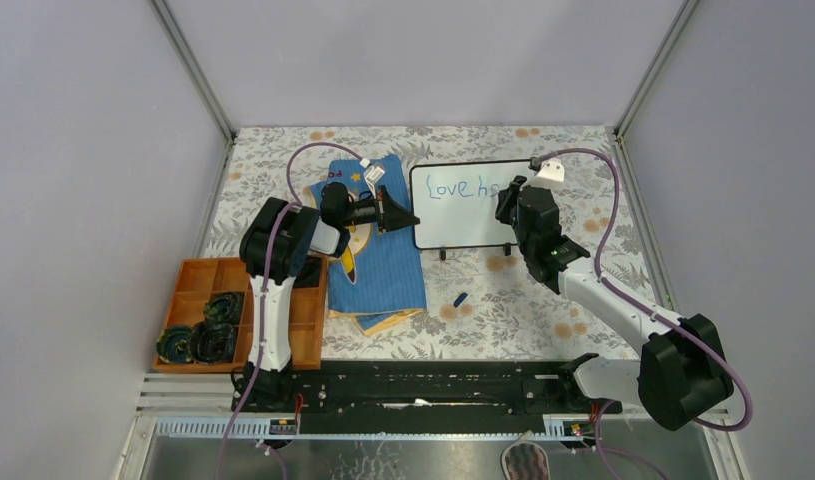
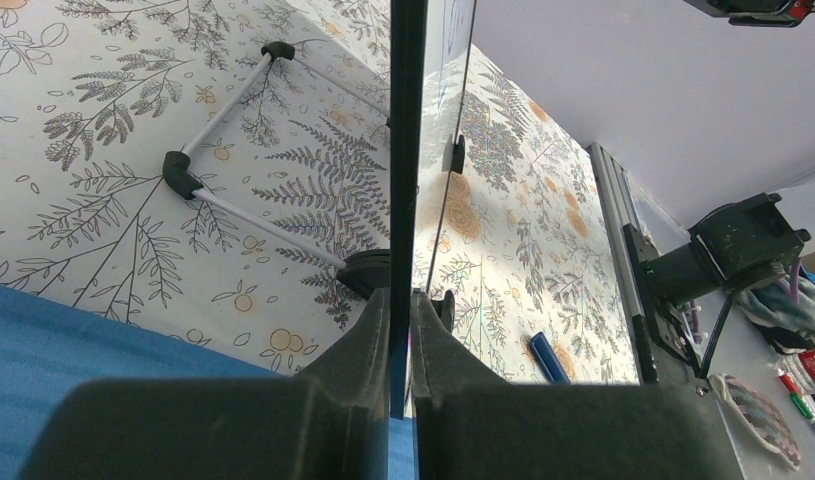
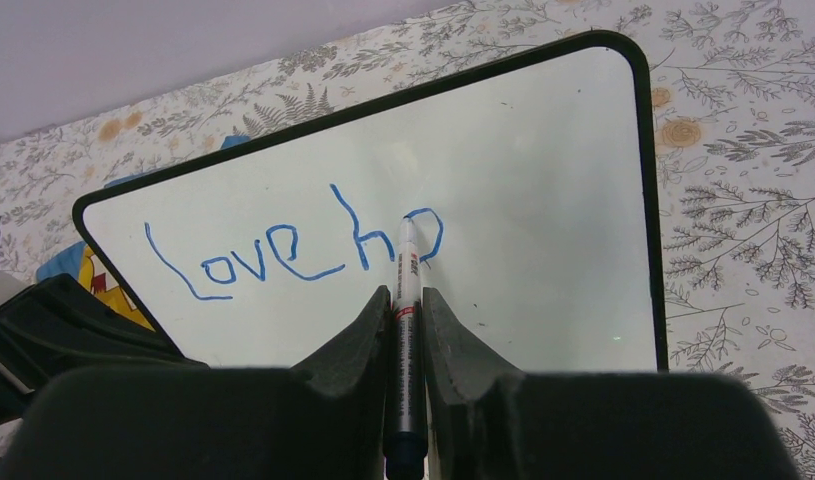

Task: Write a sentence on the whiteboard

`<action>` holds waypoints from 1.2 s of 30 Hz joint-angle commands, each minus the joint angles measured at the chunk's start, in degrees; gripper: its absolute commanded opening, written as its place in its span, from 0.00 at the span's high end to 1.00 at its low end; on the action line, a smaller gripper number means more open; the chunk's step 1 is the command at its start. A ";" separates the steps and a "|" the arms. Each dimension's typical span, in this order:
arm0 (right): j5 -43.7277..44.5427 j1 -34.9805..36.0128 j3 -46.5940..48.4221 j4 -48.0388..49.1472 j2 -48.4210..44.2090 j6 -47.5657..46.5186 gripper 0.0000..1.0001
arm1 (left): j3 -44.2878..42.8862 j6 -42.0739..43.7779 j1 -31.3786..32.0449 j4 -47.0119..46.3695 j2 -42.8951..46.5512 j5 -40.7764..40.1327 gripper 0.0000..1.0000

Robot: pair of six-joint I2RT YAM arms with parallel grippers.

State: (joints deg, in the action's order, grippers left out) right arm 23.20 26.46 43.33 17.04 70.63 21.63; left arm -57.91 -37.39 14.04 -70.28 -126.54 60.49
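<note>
The whiteboard (image 1: 463, 228) stands upright on its small black feet at the table's middle back. Blue writing on it, the sentence (image 3: 273, 258), reads "Love h" followed by a partly drawn round letter. My right gripper (image 3: 406, 293) is shut on a marker (image 3: 407, 262) whose tip touches the board at that last letter. From the top view, the right gripper (image 1: 510, 203) is against the board's right half. My left gripper (image 2: 401, 293) is shut on the whiteboard's (image 2: 407, 150) left edge, which appears edge-on between its fingers. From the top, the left gripper (image 1: 407, 217) is at the board's lower left corner.
A blue cartoon-print cloth (image 1: 383, 265) lies left of the board under the left arm. An orange tray (image 1: 183, 268) with dark round items sits at the front left. A blue marker cap (image 1: 460, 299) lies on the floral tablecloth in front of the board, also visible as the cap (image 2: 548, 357).
</note>
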 commanded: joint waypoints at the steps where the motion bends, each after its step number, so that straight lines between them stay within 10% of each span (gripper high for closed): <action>1: -2.12 -0.35 1.32 2.03 0.73 -0.21 1.00 | 1.57 3.03 -0.60 4.93 -0.09 -0.72 1.00; 36: -0.82 -0.35 -1.36 -5.14 0.63 1.11 1.00 | 1.40 3.02 -0.60 4.89 -0.55 -0.99 1.00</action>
State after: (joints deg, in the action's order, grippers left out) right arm 21.28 26.46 42.02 15.27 70.87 22.68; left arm -57.91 -37.32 14.11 -69.80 -126.45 60.23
